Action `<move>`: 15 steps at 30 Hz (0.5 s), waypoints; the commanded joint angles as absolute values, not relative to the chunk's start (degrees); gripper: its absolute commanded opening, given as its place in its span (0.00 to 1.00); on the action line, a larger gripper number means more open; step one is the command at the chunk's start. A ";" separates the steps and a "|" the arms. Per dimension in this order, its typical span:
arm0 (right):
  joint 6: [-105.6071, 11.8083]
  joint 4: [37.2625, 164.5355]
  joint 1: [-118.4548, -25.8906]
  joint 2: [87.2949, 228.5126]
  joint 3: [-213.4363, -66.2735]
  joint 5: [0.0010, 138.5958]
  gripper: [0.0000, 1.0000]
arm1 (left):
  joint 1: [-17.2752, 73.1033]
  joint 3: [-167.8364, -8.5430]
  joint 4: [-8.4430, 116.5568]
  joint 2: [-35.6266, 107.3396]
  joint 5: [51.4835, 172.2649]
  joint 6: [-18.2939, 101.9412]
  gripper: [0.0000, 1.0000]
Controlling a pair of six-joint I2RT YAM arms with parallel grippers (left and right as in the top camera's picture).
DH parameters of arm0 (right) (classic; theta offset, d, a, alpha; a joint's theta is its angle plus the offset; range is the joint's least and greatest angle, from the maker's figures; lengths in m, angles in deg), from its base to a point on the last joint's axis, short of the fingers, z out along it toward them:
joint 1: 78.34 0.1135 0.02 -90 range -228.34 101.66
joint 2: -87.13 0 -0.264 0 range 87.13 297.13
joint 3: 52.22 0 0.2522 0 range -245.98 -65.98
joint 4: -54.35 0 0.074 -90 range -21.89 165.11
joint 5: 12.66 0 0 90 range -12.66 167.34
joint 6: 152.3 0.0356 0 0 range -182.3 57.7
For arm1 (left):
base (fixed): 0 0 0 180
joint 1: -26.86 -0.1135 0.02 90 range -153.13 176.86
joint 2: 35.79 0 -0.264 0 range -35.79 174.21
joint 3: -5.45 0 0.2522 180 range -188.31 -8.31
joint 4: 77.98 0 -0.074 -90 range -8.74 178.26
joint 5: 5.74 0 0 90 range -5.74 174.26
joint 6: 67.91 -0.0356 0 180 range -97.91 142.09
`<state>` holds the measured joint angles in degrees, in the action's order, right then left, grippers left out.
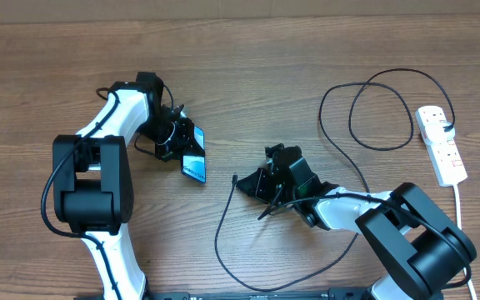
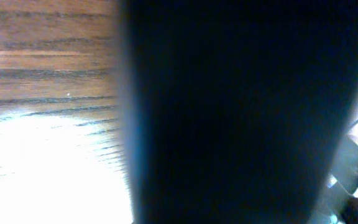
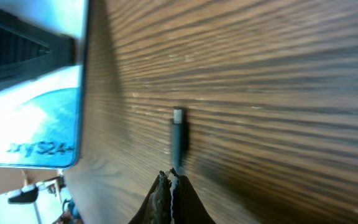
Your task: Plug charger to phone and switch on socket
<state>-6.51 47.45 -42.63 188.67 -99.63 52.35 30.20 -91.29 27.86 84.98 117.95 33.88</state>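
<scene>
Brown wooden worktop carries two robot arms that meet near its middle, and the step in hand looks like picking up the charger cable. The left fingers are pinched on the phone, holding it tilted with its blue-white screen lit. Seen from the left wrist, its dark body fills most of the view.

The right fingers are pressed together, empty, by the end of the thin black charger cable, and the small connector lies straight ahead of them. The phone sits ahead of the right fingers and off to one side, apart from the connector, with bare wood between them.

The next move likely calls for opening the right fingers to grip the cable by its connector end, before swinging it round to the phone's port, which cannot be made out here. It would then need a square push in while the left fingers brace the phone.

The white power strip lies well to the right of the right fingers, with the cable looping back to it. Its switch is probably the later job.

The wood is dark-grained, with a bright glare patch below the left fingers. Nothing of the room shows beyond it.
</scene>
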 commanded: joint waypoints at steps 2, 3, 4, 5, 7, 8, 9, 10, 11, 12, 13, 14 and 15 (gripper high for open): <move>-7.62 45.87 -41.82 190.81 -99.82 56.09 0.05 | 30.00 -91.29 27.66 84.85 119.85 32.37 0.04; -7.62 45.07 -41.52 191.22 -99.82 56.06 0.05 | 30.00 -91.29 27.66 84.85 119.85 32.35 0.04; -7.62 44.32 -41.10 191.55 -99.82 56.04 0.05 | 30.00 -91.29 27.66 84.85 119.87 32.37 0.04; -7.62 43.93 -40.73 191.73 -99.85 56.04 0.05 | 30.00 -91.29 27.66 84.85 119.90 32.37 0.04; -7.62 43.62 -40.19 191.77 -99.87 56.04 0.05 | 30.00 -91.29 27.66 84.85 119.92 32.39 0.04; -7.62 43.16 -40.12 191.77 -99.87 56.00 0.05 | 30.00 -91.29 27.64 84.85 119.90 32.37 0.04; -7.38 42.84 -40.14 191.77 -99.87 55.89 0.05 | 30.00 -91.29 27.60 84.85 119.87 32.37 0.04; -7.16 42.68 -40.14 191.77 -99.87 56.13 0.05 | 30.00 -91.29 27.60 84.85 119.87 32.35 0.04; -7.16 42.62 -40.14 191.77 -99.87 56.22 0.05 | 30.00 -91.29 27.60 84.85 119.87 32.37 0.04; -7.19 42.62 -40.14 191.77 -99.87 56.33 0.05 | 30.00 -91.29 27.62 84.85 119.87 32.37 0.04; -7.19 42.62 -40.14 191.77 -99.87 56.30 0.05 | 30.00 -91.29 27.62 84.85 119.87 32.37 0.04; -7.21 42.66 -40.08 191.77 -99.87 56.30 0.05 | 30.00 -91.29 27.64 84.85 119.90 32.37 0.04; -7.23 42.75 -40.08 191.79 -99.87 56.33 0.05 | 30.00 -91.29 27.64 84.85 119.90 32.37 0.04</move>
<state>-6.84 43.19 -40.32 191.25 -99.63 55.39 30.20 -91.29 27.84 84.98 118.10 33.83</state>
